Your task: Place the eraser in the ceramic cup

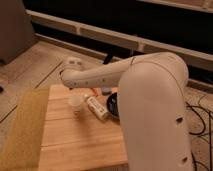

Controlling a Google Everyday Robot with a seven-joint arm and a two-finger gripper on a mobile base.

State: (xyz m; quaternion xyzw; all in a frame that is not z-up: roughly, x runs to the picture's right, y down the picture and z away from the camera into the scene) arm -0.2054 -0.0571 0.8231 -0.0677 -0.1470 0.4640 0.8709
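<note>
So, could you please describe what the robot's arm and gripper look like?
The arm is smooth and cream-white, with thick rounded segments and small dark dots on its casing. The gripper, at its far-left end over the wooden table, is dark and almost wholly hidden behind the arm.

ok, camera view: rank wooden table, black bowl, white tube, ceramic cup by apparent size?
1. wooden table
2. black bowl, partly hidden by the arm, so unsure against the tube
3. white tube, lying down
4. ceramic cup, smallest

The gripper is high above the table, roughly over the cup.
</note>
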